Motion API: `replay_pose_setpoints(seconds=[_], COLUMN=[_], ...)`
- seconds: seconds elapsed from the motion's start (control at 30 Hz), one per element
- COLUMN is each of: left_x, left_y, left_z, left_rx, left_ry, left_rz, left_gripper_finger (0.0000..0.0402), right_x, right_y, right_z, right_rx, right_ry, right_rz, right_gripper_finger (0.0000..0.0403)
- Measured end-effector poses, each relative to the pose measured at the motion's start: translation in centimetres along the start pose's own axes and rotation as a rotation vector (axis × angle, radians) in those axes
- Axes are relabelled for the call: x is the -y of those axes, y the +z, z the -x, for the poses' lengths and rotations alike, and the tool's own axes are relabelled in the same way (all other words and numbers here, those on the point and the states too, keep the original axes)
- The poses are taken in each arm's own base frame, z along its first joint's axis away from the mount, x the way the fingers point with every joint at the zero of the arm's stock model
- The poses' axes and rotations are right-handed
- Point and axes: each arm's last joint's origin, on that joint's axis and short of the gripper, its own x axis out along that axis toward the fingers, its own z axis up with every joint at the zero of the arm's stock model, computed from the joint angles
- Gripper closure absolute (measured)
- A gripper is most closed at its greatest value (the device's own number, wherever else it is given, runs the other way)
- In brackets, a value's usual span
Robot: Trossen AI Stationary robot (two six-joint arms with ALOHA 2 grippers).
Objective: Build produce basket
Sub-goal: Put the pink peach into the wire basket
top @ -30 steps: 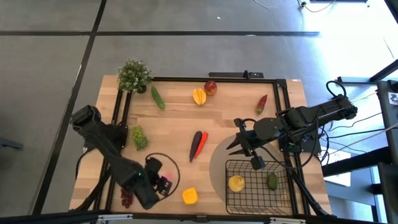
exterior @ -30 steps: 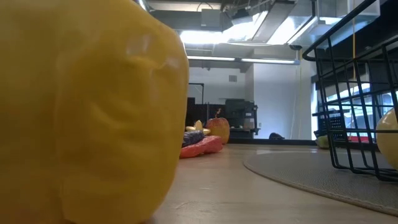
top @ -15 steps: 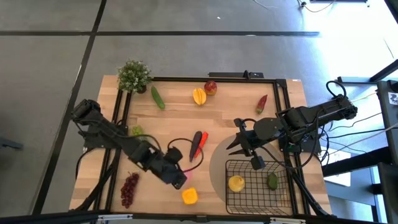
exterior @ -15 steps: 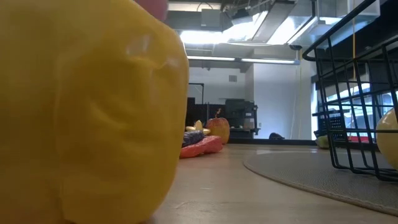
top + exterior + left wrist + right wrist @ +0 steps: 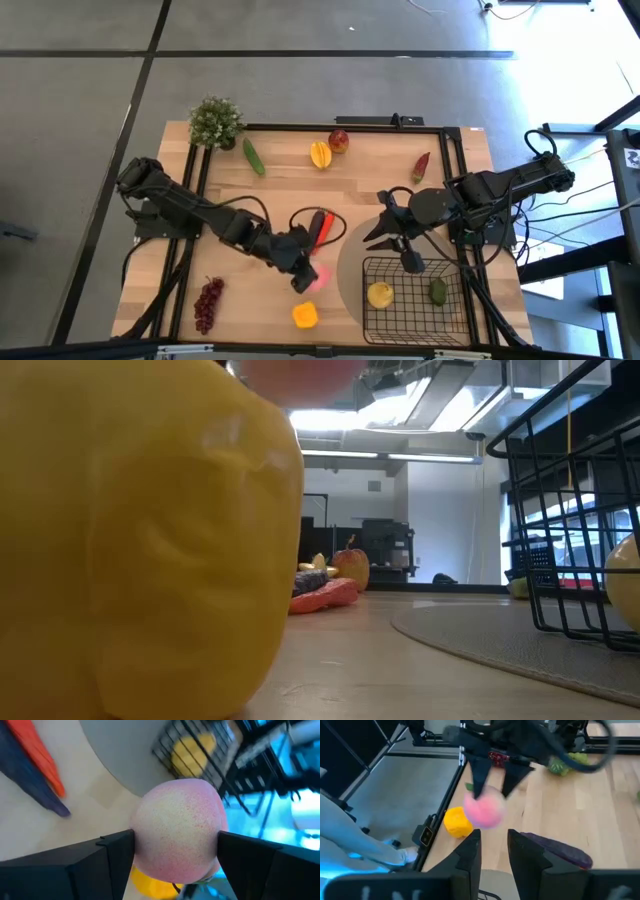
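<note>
A pink peach (image 5: 177, 830) hangs above the table with my left gripper (image 5: 305, 272) shut on it. It is just left of the grey mat and on the far side of the yellow pepper (image 5: 305, 316). In the right wrist view the peach (image 5: 485, 810) sits between the left arm's fingers. The black wire basket (image 5: 410, 340) stands on the mat at the near right, with a yellow fruit (image 5: 379, 294) and a green one (image 5: 438, 291) inside. My right gripper (image 5: 494, 852) hovers over the basket's far edge, with a narrow empty gap between its fingers. My left gripper pinches the peach by two opposite sides (image 5: 142, 837) between its two fingers (image 5: 110, 857). The fingers slant down from the table's left. The peach is lifted clear of the table, and its rounded front sticks out past the fingertips.
Two long chilies, one red and one dark (image 5: 320, 228), lie just beyond the left gripper. Purple grapes (image 5: 207, 303) are at the near left. A cucumber (image 5: 254, 158), star fruit, apple (image 5: 339, 140) and red chili (image 5: 421, 166) lie along the far side. A potted plant (image 5: 215, 122) stands at the far left corner.
My left gripper has swung from the near left toward the table's right and the basket, rising a little and rolling its wrist. It has kept the peach between its fingers. The peach now shows at the top of the low view, above the pepper.
</note>
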Motion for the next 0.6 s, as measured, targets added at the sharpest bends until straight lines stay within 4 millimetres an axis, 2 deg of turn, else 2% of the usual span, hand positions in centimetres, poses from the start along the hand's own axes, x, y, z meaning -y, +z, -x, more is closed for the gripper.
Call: replay_pose_setpoints(seconds=[0.17, 0.4, 0.6], left_x=[-0.6, -1.5, -1.6], left_y=[1.2, 3.0, 3.9], left_z=[-0.1, -0.2, -0.2], left_rx=[0.092, 0.255, 0.307], left_ry=[0.046, 0.132, 0.133], left_rz=[0.020, 0.038, 0.029], left_gripper_finger=[0.0172, 0.0172, 0.0172], right_x=[0.0, 0.0, -0.1], right_y=[0.0, 0.0, -0.2], right_z=[0.0, -0.1, -0.6], right_rx=[0.000, -0.005, -0.034], right_ry=[0.002, 0.002, 0.024], right_rz=[-0.081, -0.084, -0.083], right_gripper_finger=[0.0313, 0.0313, 0.0313])
